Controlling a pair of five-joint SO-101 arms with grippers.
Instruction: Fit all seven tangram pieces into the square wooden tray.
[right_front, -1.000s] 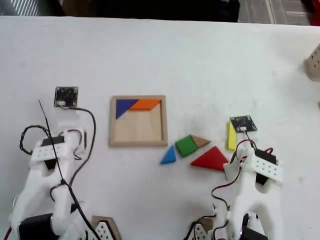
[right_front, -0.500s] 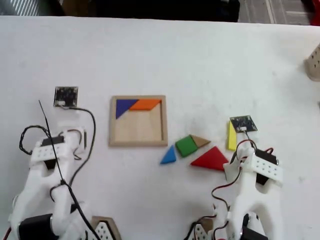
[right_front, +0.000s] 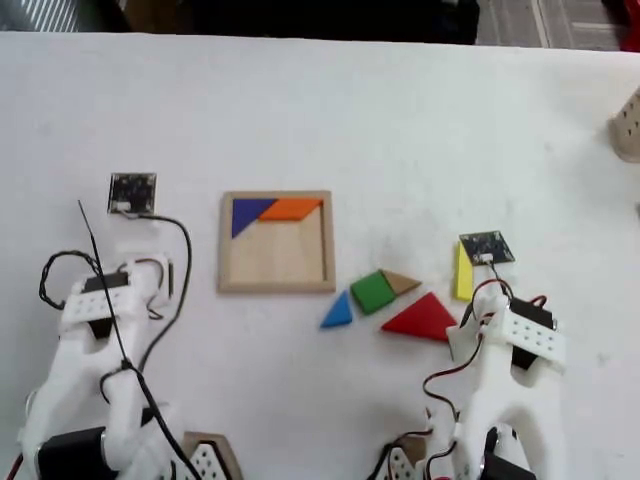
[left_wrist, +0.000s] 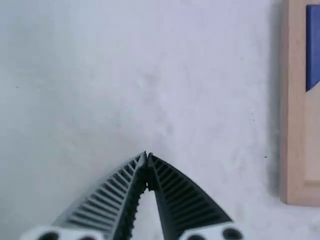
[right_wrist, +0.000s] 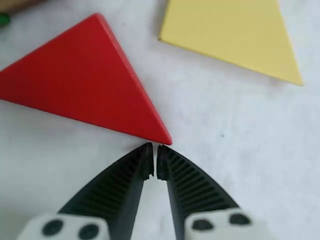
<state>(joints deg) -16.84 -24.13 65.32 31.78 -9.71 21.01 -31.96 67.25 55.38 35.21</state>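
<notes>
Lying lengthwise front-to-back, yellow piece

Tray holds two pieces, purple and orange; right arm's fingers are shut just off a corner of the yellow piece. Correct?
No: in the right wrist view the right gripper, fingers shut, sits just off a corner of the red wooden triangle, not the yellow wooden piece. The square wooden tray holds the purple triangle and orange piece.

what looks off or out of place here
Nothing damaged or spilled. The tray holds only the dark blue piece and orange piece; the light blue triangle, green square, tan piece, red triangle and yellow piece lie loose beside it.
</notes>
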